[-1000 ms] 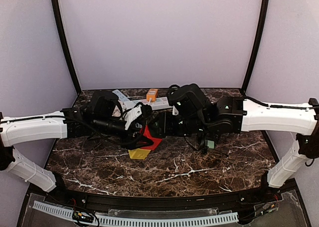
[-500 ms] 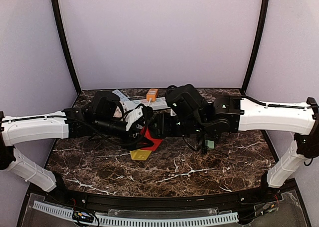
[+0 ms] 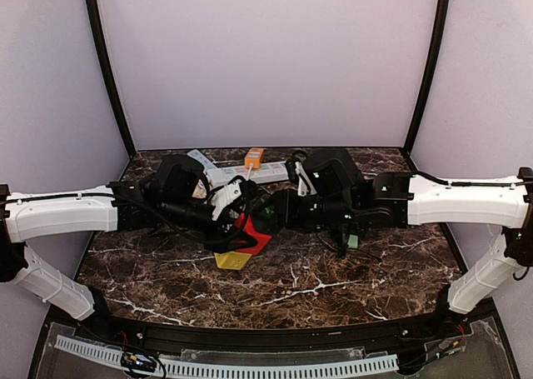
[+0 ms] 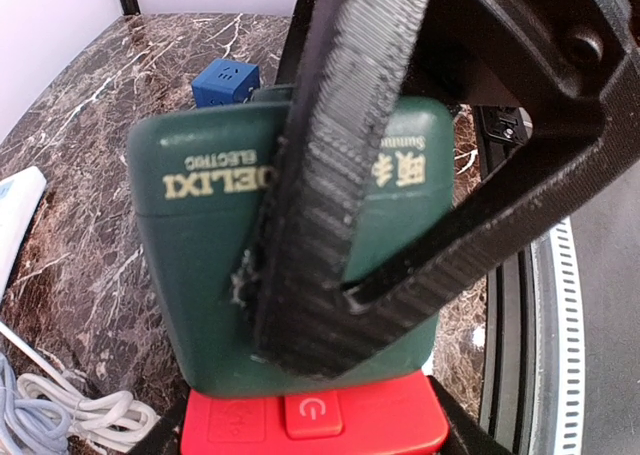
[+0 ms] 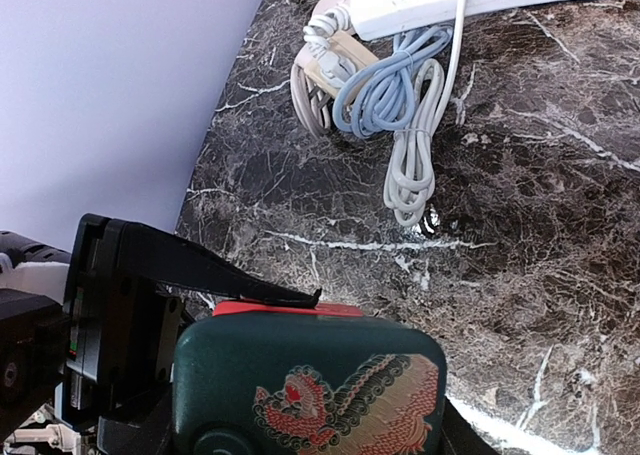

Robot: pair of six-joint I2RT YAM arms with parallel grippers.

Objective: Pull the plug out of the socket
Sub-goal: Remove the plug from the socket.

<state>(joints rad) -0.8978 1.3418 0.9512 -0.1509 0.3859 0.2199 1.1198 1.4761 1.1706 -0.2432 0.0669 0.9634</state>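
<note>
A dark green plug block (image 4: 210, 275) marked DELIXI sits flush against the red socket (image 4: 310, 425), which has a power button. In the right wrist view the plug (image 5: 310, 385) shows a dragon print, with the socket's red edge (image 5: 285, 309) just behind it. My left gripper (image 4: 310, 437) is shut on the red socket, with its fingers at the socket's two sides. My right gripper (image 5: 305, 420) is shut on the green plug, and one of its fingers (image 4: 330, 175) crosses the plug's face. In the top view both grippers (image 3: 246, 215) (image 3: 273, 216) meet over the socket (image 3: 254, 235) at mid-table.
A white power strip (image 3: 258, 173) with an orange piece (image 3: 254, 157) lies at the back. Coiled white and blue cables (image 5: 385, 85) lie near it. A yellow piece (image 3: 232, 259) lies in front of the socket. A blue cube adapter (image 4: 226, 81) lies beyond the plug.
The right arm has swung lower and flatter and its wrist has turned. The left gripper and the red socket have shifted slightly down. Both grippers now sit tight together.
</note>
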